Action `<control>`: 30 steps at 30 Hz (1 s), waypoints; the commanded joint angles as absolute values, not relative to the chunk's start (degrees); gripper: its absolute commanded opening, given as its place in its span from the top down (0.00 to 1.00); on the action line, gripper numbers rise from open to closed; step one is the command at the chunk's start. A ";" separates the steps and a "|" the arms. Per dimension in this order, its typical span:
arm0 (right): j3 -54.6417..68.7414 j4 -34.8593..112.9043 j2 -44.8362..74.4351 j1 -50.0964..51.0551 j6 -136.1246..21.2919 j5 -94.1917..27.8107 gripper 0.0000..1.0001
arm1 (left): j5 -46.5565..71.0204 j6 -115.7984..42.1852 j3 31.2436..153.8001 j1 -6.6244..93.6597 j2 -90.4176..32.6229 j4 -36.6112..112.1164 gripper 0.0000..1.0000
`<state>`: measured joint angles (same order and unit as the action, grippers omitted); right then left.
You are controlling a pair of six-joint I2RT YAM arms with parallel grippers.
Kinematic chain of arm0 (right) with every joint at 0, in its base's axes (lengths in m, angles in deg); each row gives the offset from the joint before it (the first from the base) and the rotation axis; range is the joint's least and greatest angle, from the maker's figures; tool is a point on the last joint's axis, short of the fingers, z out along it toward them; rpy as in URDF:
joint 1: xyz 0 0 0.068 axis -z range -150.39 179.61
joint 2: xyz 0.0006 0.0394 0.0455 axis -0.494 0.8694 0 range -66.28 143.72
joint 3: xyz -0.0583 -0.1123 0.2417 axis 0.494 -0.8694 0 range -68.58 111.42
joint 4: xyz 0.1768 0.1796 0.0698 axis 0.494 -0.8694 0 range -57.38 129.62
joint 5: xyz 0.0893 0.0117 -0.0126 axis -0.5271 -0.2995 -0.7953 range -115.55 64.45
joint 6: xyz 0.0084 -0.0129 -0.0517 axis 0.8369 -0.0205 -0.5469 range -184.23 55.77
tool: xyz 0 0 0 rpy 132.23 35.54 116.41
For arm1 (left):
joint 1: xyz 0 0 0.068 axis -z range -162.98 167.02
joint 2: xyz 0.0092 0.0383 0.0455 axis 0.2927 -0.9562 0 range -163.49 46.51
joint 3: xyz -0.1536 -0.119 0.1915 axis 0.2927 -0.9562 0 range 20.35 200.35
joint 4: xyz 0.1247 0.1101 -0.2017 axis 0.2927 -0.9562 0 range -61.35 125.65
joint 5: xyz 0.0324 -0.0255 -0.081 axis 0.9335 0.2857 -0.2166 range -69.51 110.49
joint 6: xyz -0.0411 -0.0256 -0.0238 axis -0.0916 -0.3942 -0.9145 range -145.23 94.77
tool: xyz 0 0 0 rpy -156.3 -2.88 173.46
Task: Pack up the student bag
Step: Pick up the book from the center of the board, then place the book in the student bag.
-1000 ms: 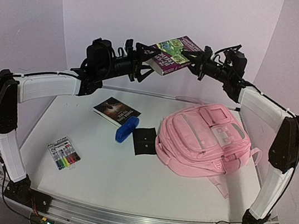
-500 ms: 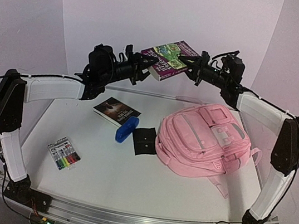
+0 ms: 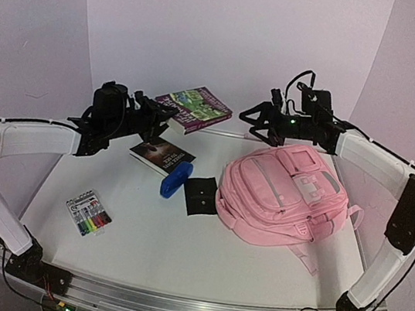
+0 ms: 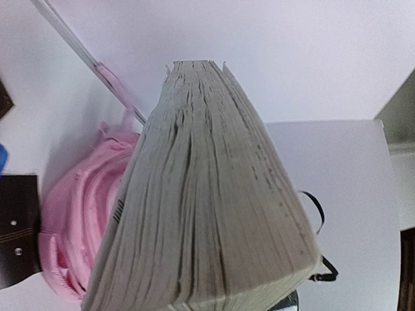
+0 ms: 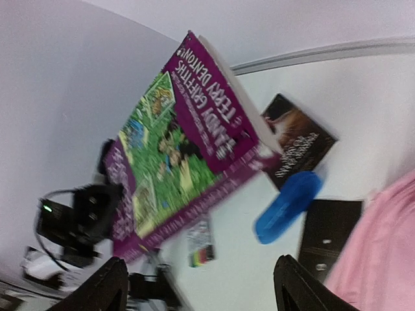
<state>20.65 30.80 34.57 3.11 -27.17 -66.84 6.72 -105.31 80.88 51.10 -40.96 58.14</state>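
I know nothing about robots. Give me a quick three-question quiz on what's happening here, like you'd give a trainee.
1. True or false: the purple book is already inside the pink backpack.
2. Which gripper holds the purple book? A) left gripper B) right gripper
3. How many books are in view?
Key: 1 false; it is in the air, outside the backpack. 2 A; the right gripper is open. 3 two, counting the dark book on the table.

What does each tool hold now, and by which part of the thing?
The left tool holds the purple book by the end nearest its own arm. The right tool is open and holds nothing.
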 commanded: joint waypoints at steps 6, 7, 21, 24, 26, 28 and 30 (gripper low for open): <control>17.71 6.10 30.51 -12.36 -69.80 -40.83 0.27 | 15.81 -100.34 79.11 49.80 -26.98 43.94 1.00; 17.82 5.46 31.43 -13.06 -70.53 -39.53 0.29 | 15.91 -99.98 79.27 49.80 -26.71 43.17 1.00; 23.85 1.96 45.73 -13.64 -68.56 -33.46 0.47 | 16.84 -98.15 78.94 49.80 -23.49 39.97 1.00; 25.28 1.92 47.97 -13.64 -68.34 -32.64 0.51 | 17.17 -97.79 78.91 49.80 -22.74 38.87 1.00; 26.09 1.93 49.34 -13.64 -68.48 -31.13 0.56 | 17.45 -97.75 78.73 49.80 -22.16 38.39 1.00; 26.70 1.54 50.55 -13.64 -68.58 -29.36 0.63 | 17.79 -97.68 78.59 49.80 -21.60 37.90 1.00; 26.72 1.36 51.02 -13.64 -68.75 -28.30 0.70 | 18.07 -97.43 78.60 49.80 -21.07 37.31 1.00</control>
